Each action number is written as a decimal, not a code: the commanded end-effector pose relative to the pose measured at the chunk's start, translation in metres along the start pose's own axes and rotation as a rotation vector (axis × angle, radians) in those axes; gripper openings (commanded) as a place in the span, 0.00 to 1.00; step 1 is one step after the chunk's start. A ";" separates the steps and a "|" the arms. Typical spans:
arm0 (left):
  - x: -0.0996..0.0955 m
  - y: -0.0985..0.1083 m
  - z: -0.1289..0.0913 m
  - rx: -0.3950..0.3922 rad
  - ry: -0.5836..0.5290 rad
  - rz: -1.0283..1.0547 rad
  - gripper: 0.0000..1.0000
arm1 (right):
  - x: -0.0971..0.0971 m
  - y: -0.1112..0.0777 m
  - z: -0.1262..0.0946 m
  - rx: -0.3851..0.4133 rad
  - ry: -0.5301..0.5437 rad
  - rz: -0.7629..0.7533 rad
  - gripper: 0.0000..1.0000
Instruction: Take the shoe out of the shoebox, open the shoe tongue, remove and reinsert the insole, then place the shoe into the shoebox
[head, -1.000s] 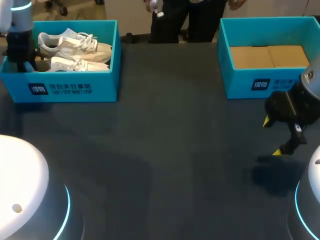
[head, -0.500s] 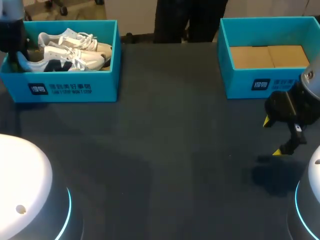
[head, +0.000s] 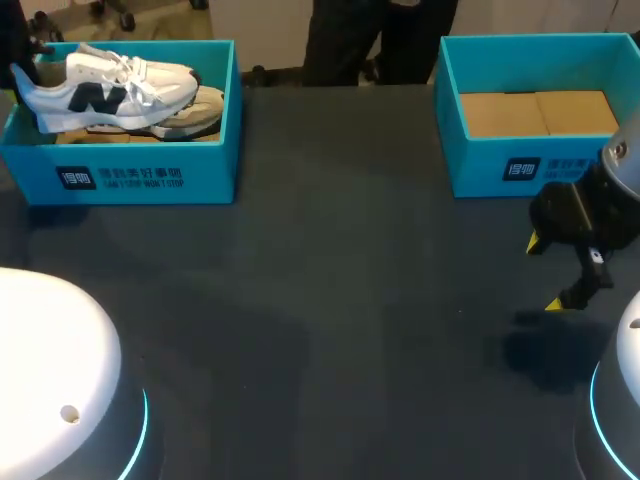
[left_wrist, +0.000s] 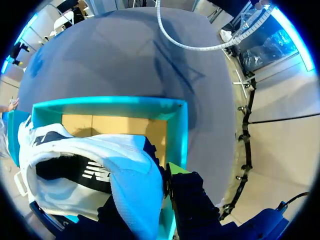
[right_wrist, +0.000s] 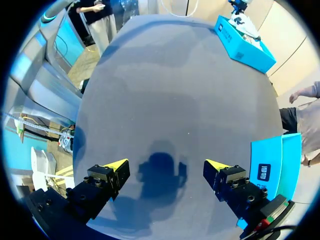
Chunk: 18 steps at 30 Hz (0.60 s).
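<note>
Lifted clear since a second ago, the white mesh shoe (head: 105, 88) with its navy side mark hangs above the teal shoebox (head: 130, 175) at the upper left of the frame. The left jaws pinch its heel end. A pale, rounded second shoe (head: 200, 112) lies inside the box. Dark matte tabletop (head: 330, 300) stretches across to another teal box (head: 520, 165) at the upper right, which has a brown cardboard floor. The right jaws hang spread wide over the tabletop at the right edge.
</note>
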<state>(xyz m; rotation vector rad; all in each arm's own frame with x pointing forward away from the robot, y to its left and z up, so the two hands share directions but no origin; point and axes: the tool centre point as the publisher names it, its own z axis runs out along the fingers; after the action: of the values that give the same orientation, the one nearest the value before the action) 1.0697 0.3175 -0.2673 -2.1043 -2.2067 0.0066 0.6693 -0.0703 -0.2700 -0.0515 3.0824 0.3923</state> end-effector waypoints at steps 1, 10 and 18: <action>-0.002 -0.023 -0.040 -0.066 0.028 0.015 0.00 | 0.001 0.000 0.001 0.001 -0.001 -0.001 1.00; -0.013 -0.059 -0.089 -0.098 0.040 0.114 0.00 | 0.001 0.000 0.001 0.001 -0.001 -0.001 1.00; -0.034 -0.111 -0.115 -0.108 0.022 0.227 0.00 | 0.001 0.000 0.001 0.001 -0.001 -0.001 1.00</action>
<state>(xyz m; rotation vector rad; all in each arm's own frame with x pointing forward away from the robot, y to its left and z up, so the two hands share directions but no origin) 1.0064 0.2731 -0.1660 -2.3058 -1.9886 -0.0392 0.6693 -0.0703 -0.2700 -0.0515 3.0824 0.3923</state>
